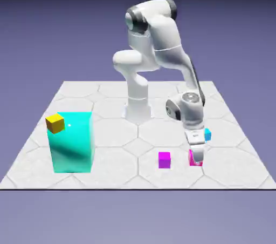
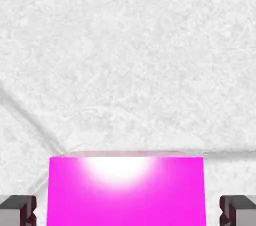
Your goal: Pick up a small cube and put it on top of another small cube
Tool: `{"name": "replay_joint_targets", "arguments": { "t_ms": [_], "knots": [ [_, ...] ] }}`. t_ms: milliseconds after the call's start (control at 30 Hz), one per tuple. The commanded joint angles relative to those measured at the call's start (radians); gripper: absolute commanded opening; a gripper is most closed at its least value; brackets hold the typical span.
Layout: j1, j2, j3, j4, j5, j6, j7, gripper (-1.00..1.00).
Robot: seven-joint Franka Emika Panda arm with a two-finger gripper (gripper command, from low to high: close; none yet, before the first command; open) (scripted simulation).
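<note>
Pink cube sits on the surface, gripper spread around it, not yet pinching; next, close, lift, carry left onto the violet cube.

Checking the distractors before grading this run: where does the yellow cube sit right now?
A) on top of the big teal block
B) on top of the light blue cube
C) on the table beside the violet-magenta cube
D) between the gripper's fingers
A: in the exterior view the yellow cube rests on the top face of the big teal block, at its corner toward the view's left.
</note>
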Motion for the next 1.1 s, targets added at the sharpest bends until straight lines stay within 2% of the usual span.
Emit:
{"name": "replay_joint_targets", "arguments": {
  "t_ms": [0,233,533,833,867,1067],
  "knots": [
    [-0.034,-0.033,0.036,-0.009,0.021,-0.025,-0.015,-1.0],
    [-0.219,-0.218,0.236,-0.059,0.138,-0.166,-0.097,-1.0],
    [-0.229,-0.528,0.023,-0.226,0.409,-0.216,0.257,-1.0],
    [-0.143,-0.263,-0.074,-0.191,0.304,0.013,0.321,-1.0],
    [-0.143,-0.263,-0.074,-0.191,0.304,0.013,0.321,1.0],
    [-0.202,-0.444,-0.007,-0.215,0.376,-0.143,0.277,1.0]
  ]
}}
